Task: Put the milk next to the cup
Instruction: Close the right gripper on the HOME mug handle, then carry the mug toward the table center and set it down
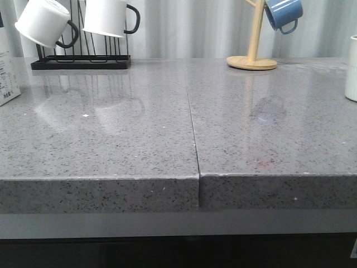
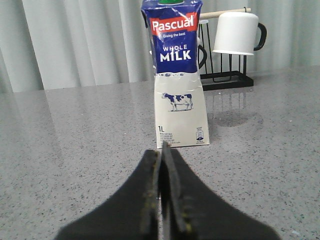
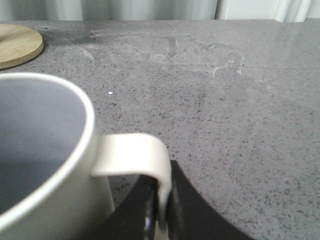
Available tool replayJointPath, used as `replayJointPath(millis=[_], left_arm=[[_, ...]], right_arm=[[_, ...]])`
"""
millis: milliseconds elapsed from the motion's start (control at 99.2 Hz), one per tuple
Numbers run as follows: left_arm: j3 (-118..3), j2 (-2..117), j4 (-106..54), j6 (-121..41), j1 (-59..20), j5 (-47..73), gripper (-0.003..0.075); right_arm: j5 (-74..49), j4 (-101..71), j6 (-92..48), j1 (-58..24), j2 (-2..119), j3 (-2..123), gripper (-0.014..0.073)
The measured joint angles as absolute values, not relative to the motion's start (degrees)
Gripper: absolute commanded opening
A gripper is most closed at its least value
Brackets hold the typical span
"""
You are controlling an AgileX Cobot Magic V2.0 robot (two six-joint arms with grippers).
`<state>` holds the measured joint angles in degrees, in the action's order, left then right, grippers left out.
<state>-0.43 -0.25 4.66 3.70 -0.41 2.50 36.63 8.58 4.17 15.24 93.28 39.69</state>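
Observation:
The milk carton, dark blue on top and white below with a cow picture, stands upright on the grey counter; only its edge shows at the far left of the front view. My left gripper is shut and empty, a short way in front of the carton. The white cup fills the lower left of the right wrist view; its edge shows at the far right of the front view. My right gripper is shut on the cup's white handle. Neither arm shows in the front view.
A black wire rack with white black-handled mugs stands at the back left. A wooden mug tree with a blue mug stands at the back right. A seam runs down the counter's middle.

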Motion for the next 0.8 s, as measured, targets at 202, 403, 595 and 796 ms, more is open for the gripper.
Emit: replayJointPath(millis=[202,403,595,796], left_arm=[[-0.4,-0.2,4.7,3.7,-0.4,2.5,-0.0020],[-0.4,-0.2,4.7,3.7,-0.4,2.5,-0.0021],[-0.4,-0.2,4.7,3.7,-0.4,2.5,-0.0020],[-0.4,-0.2,4.7,3.7,-0.4,2.5,-0.0021]], right_arm=[[36.2,8.7,4.0,14.9,92.7,39.7,-0.0109],[35.0,5.3,3.7,10.0,89.1,39.7,-0.0109],[34.9,-2.2,0.5,2.0,88.5,39.7,-0.0109],[35.3,-11.2,-7.2,-7.6,88.5,39.7,-0.0109]])
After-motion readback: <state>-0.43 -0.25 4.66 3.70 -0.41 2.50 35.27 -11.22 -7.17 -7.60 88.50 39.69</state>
